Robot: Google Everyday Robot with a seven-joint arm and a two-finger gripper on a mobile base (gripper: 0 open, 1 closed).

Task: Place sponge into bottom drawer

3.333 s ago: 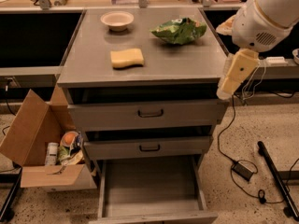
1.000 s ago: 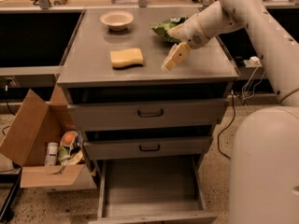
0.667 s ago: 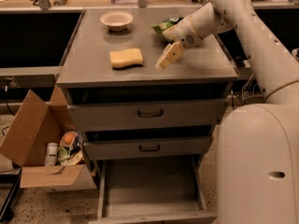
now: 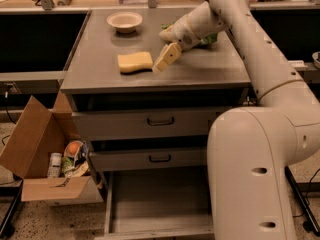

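The yellow sponge (image 4: 135,62) lies flat on the grey cabinet top (image 4: 100,79), left of middle. My gripper (image 4: 165,59) hangs from the white arm that reaches in from the right; it sits just right of the sponge, right beside its right edge. The bottom drawer (image 4: 155,199) is pulled out at the foot of the cabinet and its grey inside is bare.
A pale round bowl (image 4: 124,21) stands at the back of the top. A green snack bag (image 4: 207,36) lies mostly hidden behind the arm. Two upper drawers (image 4: 160,121) are shut. An open cardboard box (image 4: 47,159) with a few items stands on the floor at left.
The arm has swung in from the right side of the cabinet, and the gripper has moved left across the top until it is next to the sponge.
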